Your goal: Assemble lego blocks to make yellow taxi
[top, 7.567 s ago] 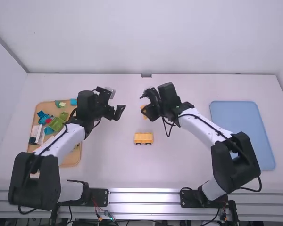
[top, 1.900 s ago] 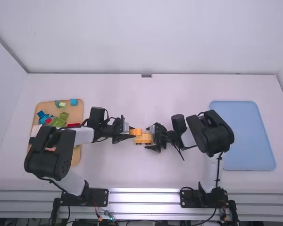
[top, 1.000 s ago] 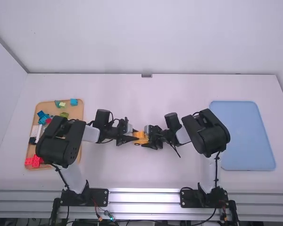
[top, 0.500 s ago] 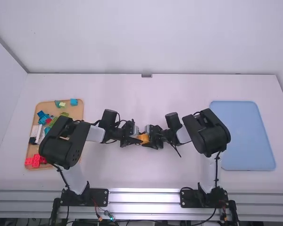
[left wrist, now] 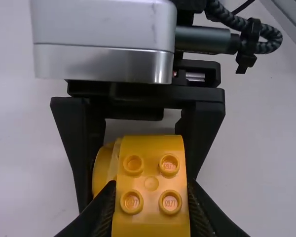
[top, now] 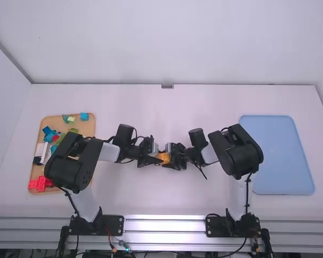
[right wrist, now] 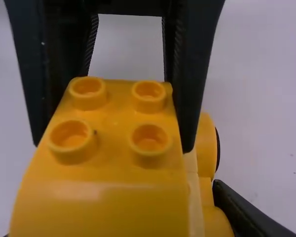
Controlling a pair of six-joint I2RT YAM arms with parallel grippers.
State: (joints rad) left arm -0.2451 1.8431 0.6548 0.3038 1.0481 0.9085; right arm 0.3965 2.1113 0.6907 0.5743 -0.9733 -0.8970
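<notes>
My left gripper (top: 154,159) and right gripper (top: 174,157) meet around yellow pieces (top: 164,157) at mid-table. In the left wrist view my left gripper (left wrist: 150,215) is shut on a yellow four-stud brick (left wrist: 151,183). Beside and partly behind it lies the yellow car base (left wrist: 103,165), between the right gripper's fingers. The right wrist view has the brick (right wrist: 113,133) between the left gripper's fingers, overlapping the car base (right wrist: 207,148); whether its underside is fully seated cannot be told. My right gripper (right wrist: 121,212) is shut on the car base, one finger hidden behind the brick.
At the left a tan tray (top: 85,185) carries red, blue, green and white blocks, partly under the left arm. A flat blue tray (top: 277,156) lies to the right, beyond the right arm's elbow.
From well apart, both grippers have come together at the car. The brick, earlier by the right gripper, is now in the left, which has shifted slightly right; both look still over the last half second.
</notes>
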